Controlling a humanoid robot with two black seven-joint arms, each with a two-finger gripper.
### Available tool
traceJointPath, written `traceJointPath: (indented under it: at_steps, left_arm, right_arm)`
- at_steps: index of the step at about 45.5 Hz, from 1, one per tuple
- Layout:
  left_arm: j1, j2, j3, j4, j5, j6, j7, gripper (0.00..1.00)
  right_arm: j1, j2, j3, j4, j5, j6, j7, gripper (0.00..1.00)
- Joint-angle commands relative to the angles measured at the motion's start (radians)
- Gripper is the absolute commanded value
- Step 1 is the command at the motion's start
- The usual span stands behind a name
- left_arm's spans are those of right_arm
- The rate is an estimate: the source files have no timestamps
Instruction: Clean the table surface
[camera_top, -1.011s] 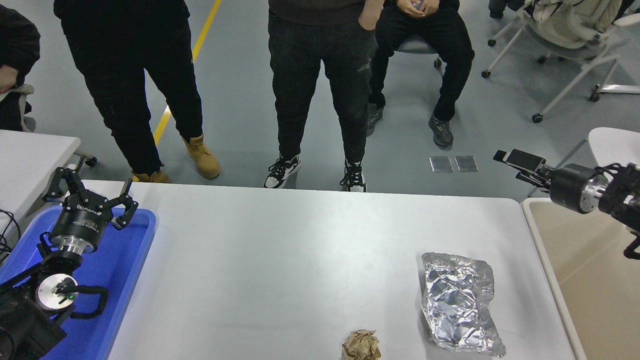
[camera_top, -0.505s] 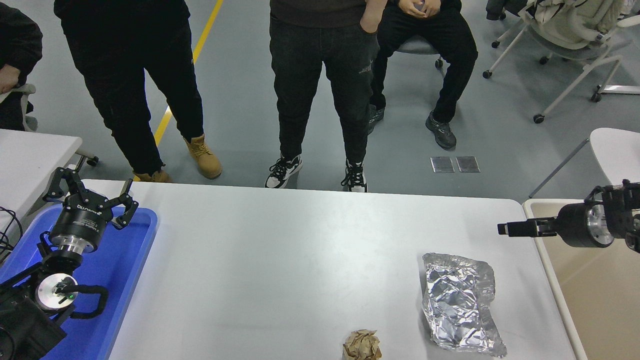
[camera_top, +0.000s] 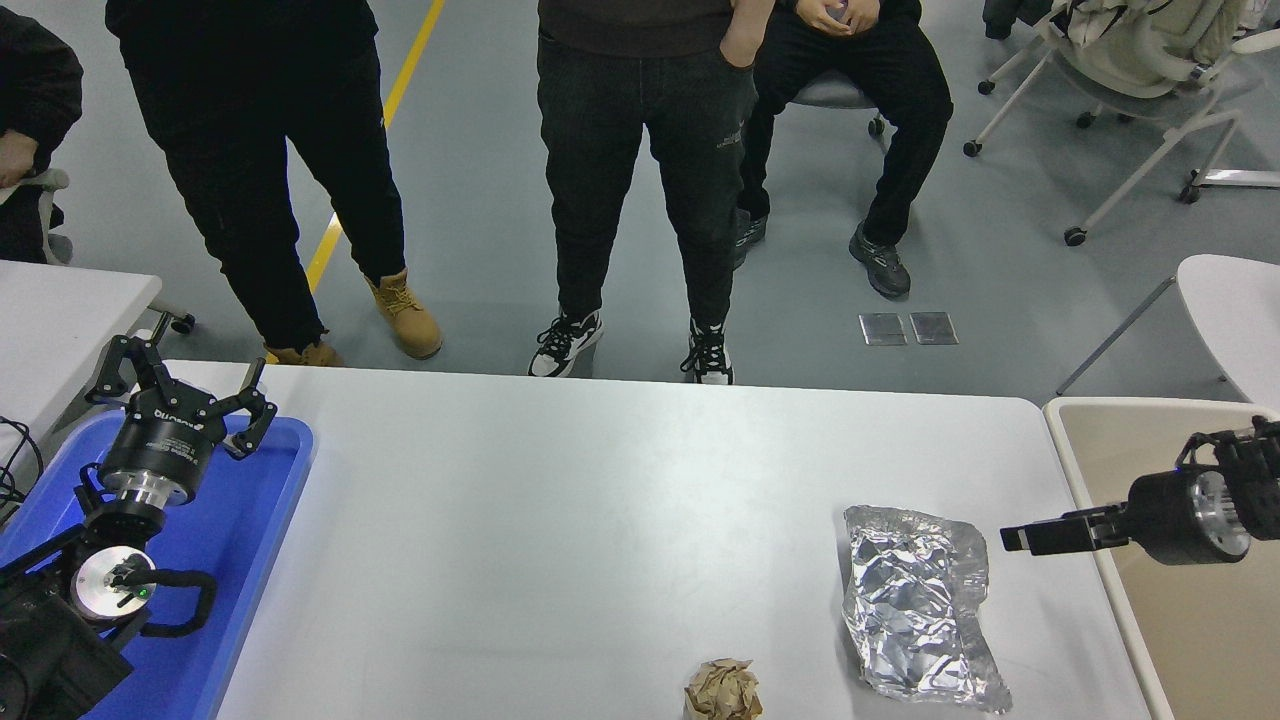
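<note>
White table surface (camera_top: 560, 520) | foil (camera_top: 915, 605) | left hand (camera_top: 180, 395) spread | right hand (camera_top: 1020, 538) unclear

The left arm is held at the near left, its wrist angled up and away from the camera. The left end effector (camera_top: 182, 392) is seen spread wide, its black fingers (camera_top: 255, 415) splayed apart with nothing between them. The right arm is extended in from the right edge, pointing steeply down and a little to the left. The right end effector (camera_top: 1022, 538) is seen edge-on, so its state cannot be judged.
</note>
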Motion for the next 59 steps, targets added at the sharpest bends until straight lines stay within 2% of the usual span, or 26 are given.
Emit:
traceJointPath:
  at_steps: [1, 29, 45, 59]
  left_arm:
    - [0.000, 0.000, 0.000, 0.000, 0.000, 0.000, 0.000, 1.00]
    - [0.000, 0.000, 0.000, 0.000, 0.000, 0.000, 0.000, 1.00]
    - [0.000, 0.000, 0.000, 0.000, 0.000, 0.000, 0.000, 1.00]
    - [0.000, 0.000, 0.000, 0.000, 0.000, 0.000, 0.000, 1.00]
  right_arm:
    - [-0.072, -0.001, 0.047, 0.021, -0.004, -0.029, 0.001, 0.91]
    - [-0.184, 0.059, 0.064, 0.016, 0.004, -0.162, -0.007, 0.89]
    - [-0.247, 0.110, 0.096, -0.082, 0.045, -0.191, -0.009, 0.89]
    - [-0.269, 0.140, 0.096, -0.112, 0.047, -0.213, -0.009, 0.85]
